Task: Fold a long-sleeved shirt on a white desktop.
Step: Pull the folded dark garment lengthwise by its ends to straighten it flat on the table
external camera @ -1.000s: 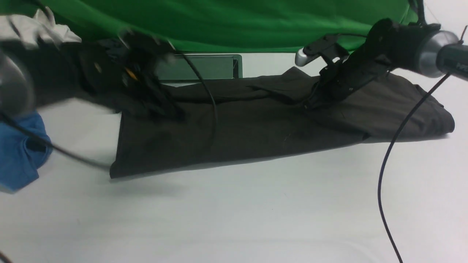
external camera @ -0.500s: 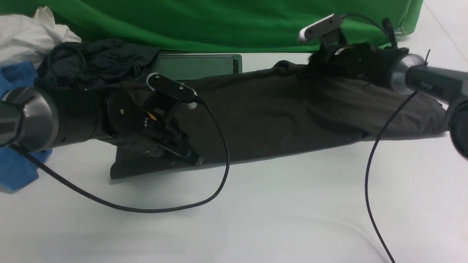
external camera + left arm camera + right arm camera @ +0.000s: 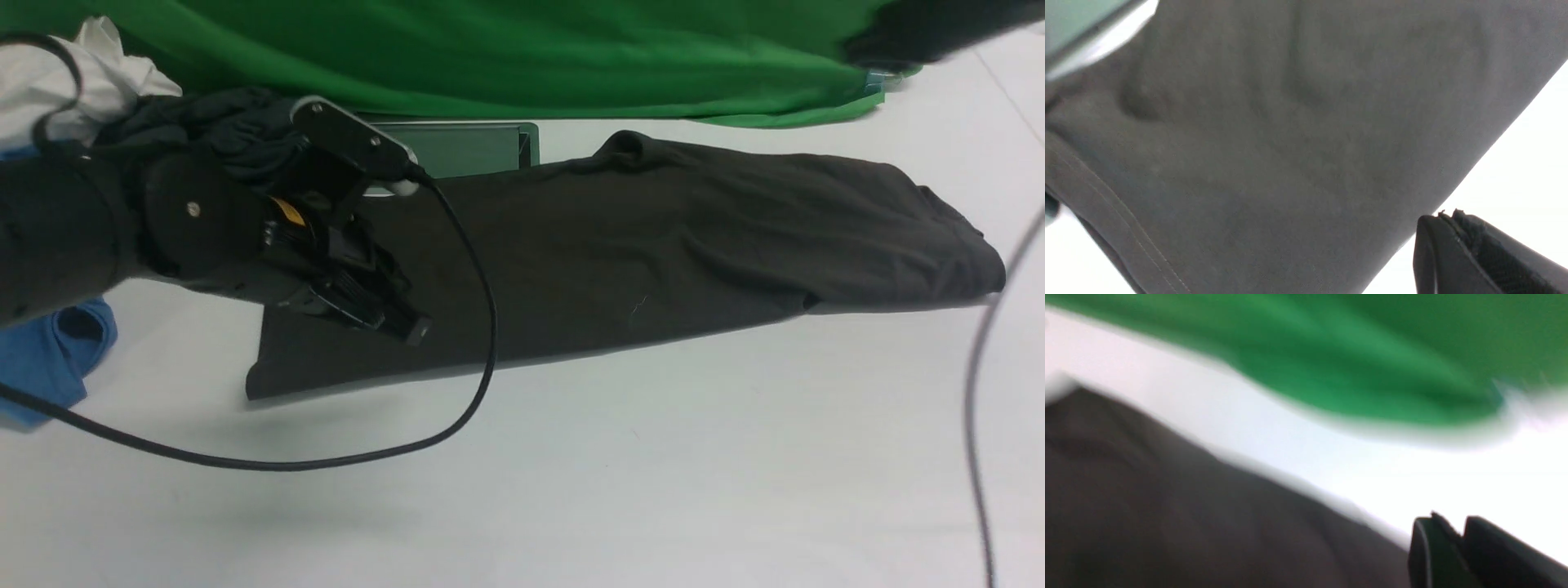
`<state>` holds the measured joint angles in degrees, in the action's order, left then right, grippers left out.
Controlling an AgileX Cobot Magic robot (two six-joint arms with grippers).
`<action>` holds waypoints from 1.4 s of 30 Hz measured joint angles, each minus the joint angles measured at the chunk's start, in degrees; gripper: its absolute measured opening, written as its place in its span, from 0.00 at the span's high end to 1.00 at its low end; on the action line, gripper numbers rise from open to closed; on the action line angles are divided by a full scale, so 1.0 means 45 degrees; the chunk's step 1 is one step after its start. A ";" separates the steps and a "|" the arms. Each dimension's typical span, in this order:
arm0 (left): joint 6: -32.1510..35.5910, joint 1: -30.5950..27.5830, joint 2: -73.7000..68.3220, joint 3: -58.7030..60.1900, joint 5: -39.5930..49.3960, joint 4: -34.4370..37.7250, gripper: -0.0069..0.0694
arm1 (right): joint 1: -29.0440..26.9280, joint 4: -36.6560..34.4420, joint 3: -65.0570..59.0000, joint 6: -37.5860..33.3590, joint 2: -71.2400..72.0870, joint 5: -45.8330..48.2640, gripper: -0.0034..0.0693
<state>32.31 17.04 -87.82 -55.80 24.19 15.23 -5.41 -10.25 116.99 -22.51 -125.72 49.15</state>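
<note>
The long-sleeved shirt (image 3: 653, 253) lies print-down as a long dark brownish-black strip across the white desktop (image 3: 571, 490), with its hem end at the left. No print or label shows. My left gripper (image 3: 412, 327) hovers over the shirt's left end, shut and empty; in the left wrist view its closed tips (image 3: 1447, 214) sit beside the shirt's (image 3: 1290, 143) near edge. Only a dark blur of the right arm (image 3: 922, 28) shows at the top right of the front view. In the right wrist view my right gripper (image 3: 1449, 524) is slightly open and empty, past the shirt's (image 3: 1167, 498) far edge.
A dark grey garment (image 3: 220, 122), a white cloth (image 3: 73, 82) and a blue shirt (image 3: 49, 359) are piled at the far left. The grey hatch (image 3: 465, 147) sits behind the shirt, below the green backdrop (image 3: 531, 49). Cables trail at the left (image 3: 482, 327) and the right (image 3: 980, 408).
The right arm has let go of the shirt's far edge and swung up and off to the upper right. The left arm came down over the shirt's left end, then lifted slightly.
</note>
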 joint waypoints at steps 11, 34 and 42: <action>0.0799 0.0899 0.0261 0.0000 0.0056 0.0590 0.89 | -0.2034 0.0223 0.0012 0.1566 -0.1048 0.3606 0.15; 0.1413 0.1538 0.0674 0.0023 0.0610 0.0253 0.89 | -0.0854 -0.0282 0.0012 0.0966 -0.2591 0.3391 0.65; -0.0484 0.1538 0.3060 0.0023 0.3294 -0.0382 0.89 | -0.1999 0.0432 -0.0820 0.1297 -0.0704 0.4540 0.84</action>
<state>30.14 23.96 -74.05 -55.70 39.01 13.51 -14.40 -8.30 113.30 -16.67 -128.89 69.58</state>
